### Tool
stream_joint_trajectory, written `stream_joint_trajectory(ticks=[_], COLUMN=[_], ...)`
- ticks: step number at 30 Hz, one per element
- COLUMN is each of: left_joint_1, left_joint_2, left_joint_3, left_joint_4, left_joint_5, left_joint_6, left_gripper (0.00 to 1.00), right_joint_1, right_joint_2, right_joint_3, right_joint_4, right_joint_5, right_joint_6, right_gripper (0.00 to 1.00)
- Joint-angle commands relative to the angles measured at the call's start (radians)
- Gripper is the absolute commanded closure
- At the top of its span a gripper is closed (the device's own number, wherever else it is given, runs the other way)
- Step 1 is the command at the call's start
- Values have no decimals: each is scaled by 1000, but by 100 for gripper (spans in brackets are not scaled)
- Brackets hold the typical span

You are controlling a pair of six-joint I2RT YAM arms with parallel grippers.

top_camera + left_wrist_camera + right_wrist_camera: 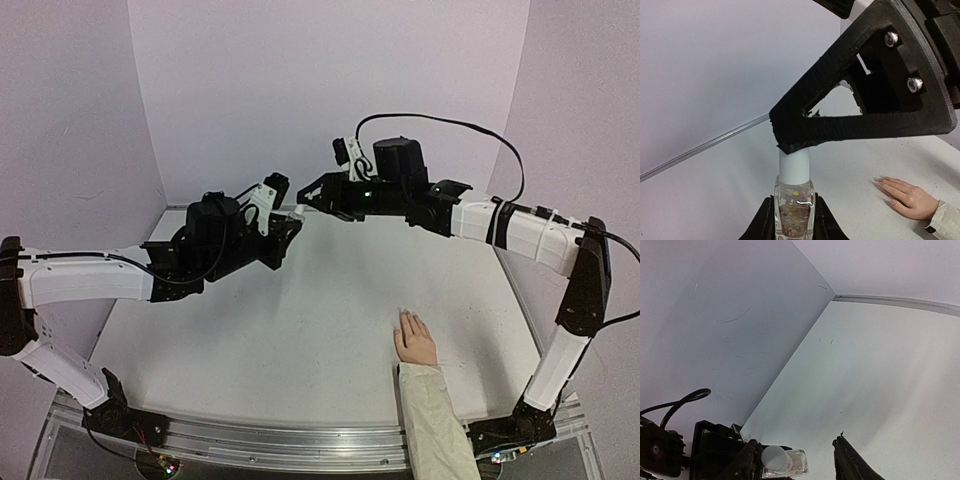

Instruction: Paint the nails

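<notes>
The nails [878, 179] sit at the tips of a pale hand [415, 342] that lies flat, palm down, on the near right part of the white bench [300, 330], close to the base of the right arm. The hand's long axis runs from the near edge towards the far wall [330, 90]. Its digits lie close together and point away from the arm bases, leaning slightly to the left. A cream sleeve [435, 425] covers the wrist and trails back off the near edge. In the left wrist view the nails show only as slightly paler ovals on the skin; from above they are too small to make out. Well apart from the hand, above the far middle of the bench, the left fingers [794, 226] are clenched on the glass body of a small clear bottle [794, 207], one on each side. The bottle's long axis points straight out from those fingers, with its white cap [793, 167] leading towards the right arm. Pale and brown flecks show through the glass, and I cannot tell whether it carries a label or any writing. The right fingers [796, 450] stand apart around the cap, released rather than clamped. One is close beside the cap and the other has a clear gap to it. In the left wrist view, one black tip of the right fingers overlaps the top of the cap.
</notes>
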Motion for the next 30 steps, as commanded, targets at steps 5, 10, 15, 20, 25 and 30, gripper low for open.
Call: stream_joint_trajectory(ticks=[5, 10, 15, 20, 25, 30], left_joint_1=[-2, -2, -1, 3, 122, 260], left_joint_2=[-1, 1, 4, -15, -65, -51], left_joint_3=[58, 66, 71, 67, 43, 92], left_joint_4=[31, 28, 23, 14, 10, 27], left_joint_5=[11, 8, 10, 39, 391, 1053], left_joint_6=[1, 1, -36, -68, -217, -308], left_gripper=[100, 100, 100, 100, 100, 100], right_joint_1=[13, 19, 19, 17, -8, -13], right_joint_2=[41, 43, 38, 19, -9, -72], right_joint_3=[75, 69, 49, 22, -14, -76], right_joint_4=[42, 44, 51, 56, 101, 100], right_joint_5=[-14, -41, -64, -101, -349, -840], right_joint_6=[33, 34, 28, -23, -179, -464], right_gripper=[63, 70, 70, 85, 100, 100])
